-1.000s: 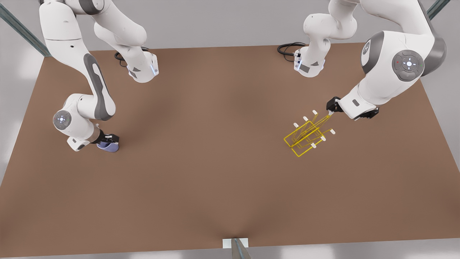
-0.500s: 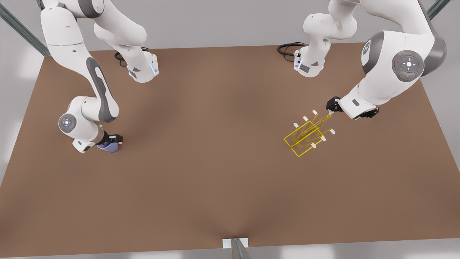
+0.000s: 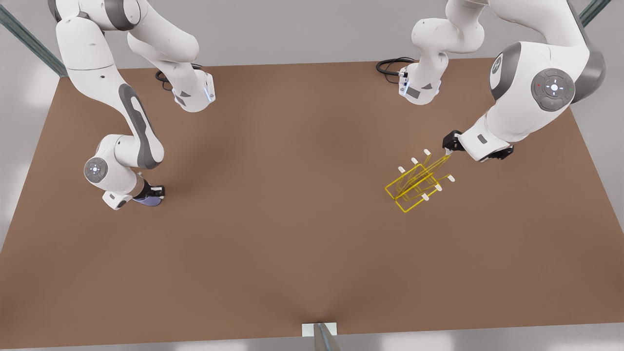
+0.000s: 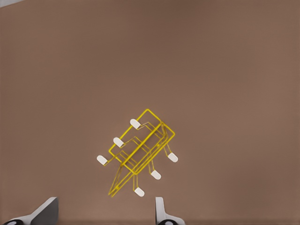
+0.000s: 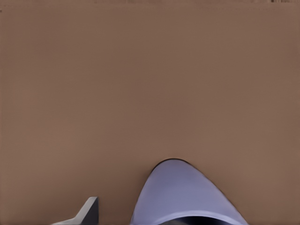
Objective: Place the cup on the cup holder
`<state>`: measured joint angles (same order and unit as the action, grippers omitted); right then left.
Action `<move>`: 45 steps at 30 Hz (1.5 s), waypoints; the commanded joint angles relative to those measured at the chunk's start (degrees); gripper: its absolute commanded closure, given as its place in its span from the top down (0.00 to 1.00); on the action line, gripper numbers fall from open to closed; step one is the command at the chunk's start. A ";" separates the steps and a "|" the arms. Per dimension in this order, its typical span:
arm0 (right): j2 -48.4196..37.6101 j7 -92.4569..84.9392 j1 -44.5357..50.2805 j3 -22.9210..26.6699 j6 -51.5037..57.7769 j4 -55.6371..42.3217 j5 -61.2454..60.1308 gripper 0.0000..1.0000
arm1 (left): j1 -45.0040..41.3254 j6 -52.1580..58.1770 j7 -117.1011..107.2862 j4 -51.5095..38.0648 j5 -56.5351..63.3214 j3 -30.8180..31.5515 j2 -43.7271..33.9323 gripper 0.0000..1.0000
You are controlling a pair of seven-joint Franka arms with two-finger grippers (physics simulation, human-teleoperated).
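The big brown flat table (image 3: 302, 219) takes up most of the front view, and its side edges run out of the picture. Two white Franka arms, one on each side, and both have their upper links cut off at the top edge.

One yellow thin-wire cup holder (image 3: 412, 187) sits on the table toward the front view's right. The wires overlap so much that the rectangular base and the slanted prongs are hard to separate. I count six little white caps in the left wrist view, three per side.

One small lavender-blue tapered cup (image 3: 148, 200) is on the table at the front view's left, well apart from the holder and mostly tucked under the arm's hand, so just a sliver of it shows. In the right wrist view its bottom part is cut off by the frame, and I can't tell if it's upright or tipped.

The left gripper (image 3: 449, 150) is right at the holder's far end, with its fingers (image 4: 46, 213) spread wide and nothing between them but the tip of the rack; I can't tell whether they touch the wire.

The right gripper (image 3: 152, 191) is down around the cup. One finger (image 5: 89, 212) shows, standing off the cup's wall with table visible in the gap, so it's spread rather than pinching. The other finger is hidden behind the cup.
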<state>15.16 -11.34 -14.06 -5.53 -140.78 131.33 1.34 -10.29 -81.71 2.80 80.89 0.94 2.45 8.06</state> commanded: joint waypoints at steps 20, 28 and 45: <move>2.33 -3.07 1.76 -5.36 18.69 -20.58 -11.79 0.21 | -0.08 0.24 0.02 -0.03 0.03 0.19 -0.06 1.00; 9.89 -2.99 8.52 -10.11 32.76 -36.93 -31.22 0.21 | -0.08 0.32 0.81 -0.03 0.03 0.19 -0.06 1.00; 46.28 -25.84 31.82 -10.46 43.04 -68.14 -82.29 0.21 | -0.08 0.94 0.90 -0.03 0.12 0.19 -0.06 1.00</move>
<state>60.90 -21.56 17.34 -15.94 -99.35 63.45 -74.23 -10.35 -80.85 3.41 80.89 1.02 2.59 8.06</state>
